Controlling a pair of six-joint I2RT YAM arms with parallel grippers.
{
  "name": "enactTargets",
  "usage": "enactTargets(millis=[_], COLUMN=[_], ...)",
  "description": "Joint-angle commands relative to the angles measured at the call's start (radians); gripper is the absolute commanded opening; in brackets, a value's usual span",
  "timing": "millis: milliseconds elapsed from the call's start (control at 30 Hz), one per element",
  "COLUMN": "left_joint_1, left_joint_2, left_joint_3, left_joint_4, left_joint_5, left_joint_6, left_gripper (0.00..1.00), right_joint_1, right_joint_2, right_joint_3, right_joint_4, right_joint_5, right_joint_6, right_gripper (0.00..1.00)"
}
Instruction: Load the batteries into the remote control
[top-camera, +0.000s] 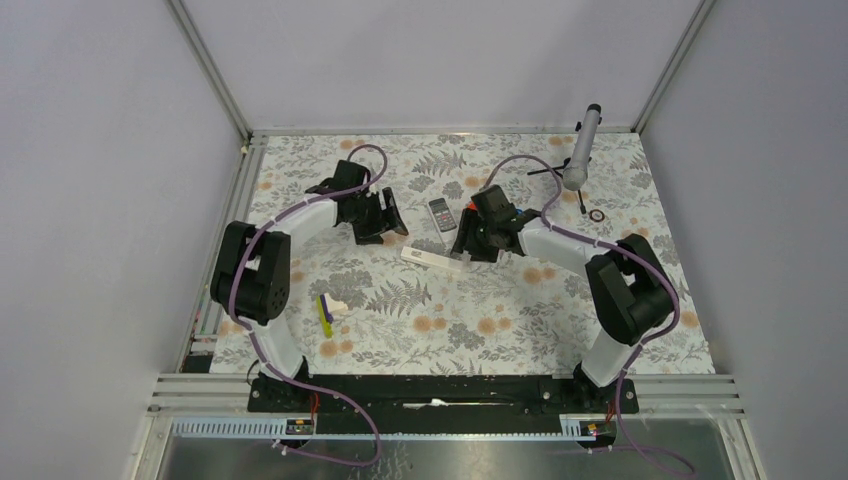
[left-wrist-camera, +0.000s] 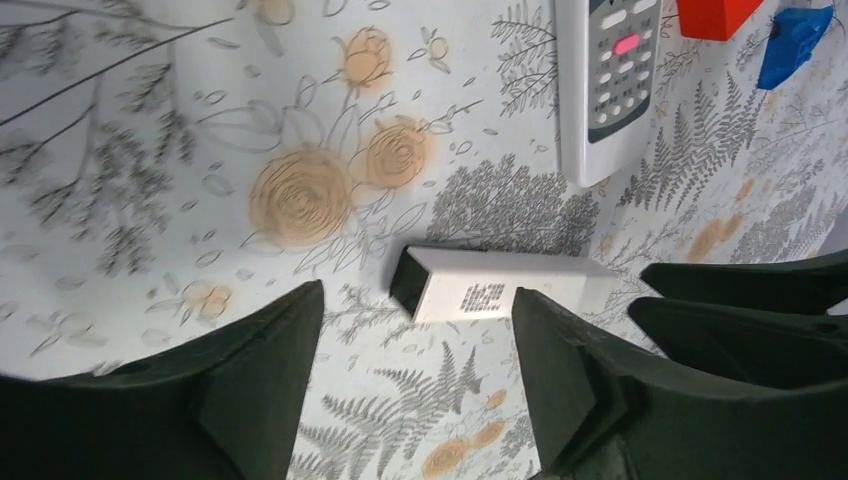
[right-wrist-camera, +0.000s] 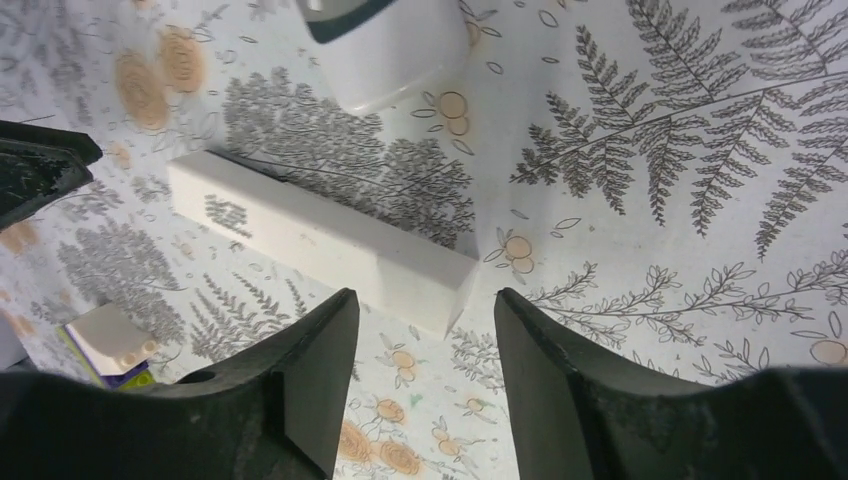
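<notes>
The light-grey remote control (top-camera: 440, 214), dark display at one end and button rows up, lies on the floral table between my two grippers. It also shows in the left wrist view (left-wrist-camera: 608, 80) and, partly, in the right wrist view (right-wrist-camera: 390, 45). My left gripper (top-camera: 392, 222) (left-wrist-camera: 416, 315) is open and empty, left of the remote. My right gripper (top-camera: 463, 243) (right-wrist-camera: 422, 305) is open and empty, just right of the remote, hovering over one end of the long white bar (right-wrist-camera: 320, 235). No small red-and-black or blue battery shows in any view.
The long white bar (top-camera: 435, 259) (left-wrist-camera: 500, 285) lies in front of the remote. An orange-red object (left-wrist-camera: 715, 15) and a blue piece (left-wrist-camera: 795, 45) lie right of the remote. A yellow-purple block (top-camera: 324, 315) lies front left. A toy telescope and a ring (top-camera: 597, 215) are back right.
</notes>
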Motion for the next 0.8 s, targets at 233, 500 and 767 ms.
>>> enactTargets(millis=[233,500,767], left_joint_1=[0.035,0.035,0.034], left_joint_2=[-0.421,-0.675,-0.911], left_joint_3=[0.192,0.298,0.217], left_joint_4=[-0.250,-0.379,-0.389], left_joint_5=[-0.223,-0.354,-0.456], left_joint_6=[0.088,0.099,0.096], left_gripper=[0.99,0.99,0.99], right_joint_1=[0.008,0.007,0.008], right_joint_2=[-0.217,-0.402,-0.756], right_joint_3=[0.302,0.432,0.330], right_joint_4=[-0.164,-0.221,-0.189], right_joint_5=[0.003,0.180,0.772], right_joint_6=[-0.234,-0.383,-0.476], right_gripper=[0.69,0.76,0.93])
